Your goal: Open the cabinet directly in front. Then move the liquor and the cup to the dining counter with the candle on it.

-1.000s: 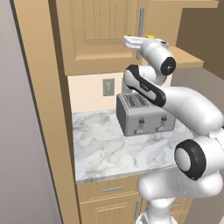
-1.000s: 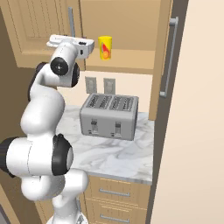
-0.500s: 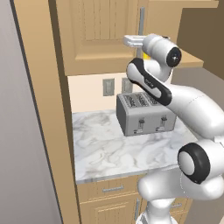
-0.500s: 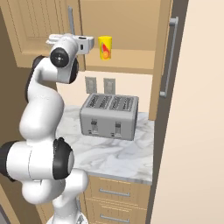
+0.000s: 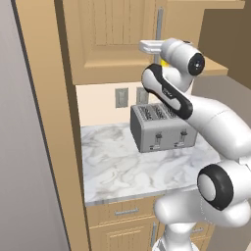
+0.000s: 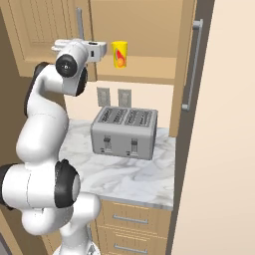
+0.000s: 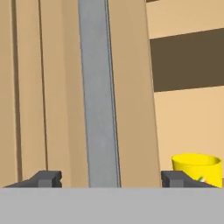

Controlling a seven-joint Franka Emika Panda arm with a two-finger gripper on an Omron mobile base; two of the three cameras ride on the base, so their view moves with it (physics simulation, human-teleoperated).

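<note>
The cabinet's left door (image 5: 110, 37) (image 6: 40, 35) is just cracked open, and its silver bar handle (image 5: 159, 22) (image 6: 78, 22) (image 7: 99, 96) runs upright. The right door (image 6: 185, 74) stands swung open. My gripper (image 5: 151, 47) (image 6: 79, 46) (image 7: 109, 179) is open at the left door's handle; in the hand view the bar rises between the two fingertips (image 7: 44, 178) with a gap on each side. The yellow cup (image 6: 119, 54) (image 7: 197, 167) stands on the open shelf just right of the hand. The liquor, the dining counter and the candle are out of view.
A silver toaster (image 5: 162, 127) (image 6: 124, 132) sits on the short marble counter (image 5: 122, 171) (image 6: 144, 182) under the cabinet, with drawers (image 6: 132, 219) below. A tall wood panel (image 5: 61, 147) borders the left; the open door's handle (image 6: 191, 64) hangs at the right.
The wrist joint has lifted slightly while the hand stays at the left door's handle. The left door has shifted slightly outward; the right door and the cup have not moved.
</note>
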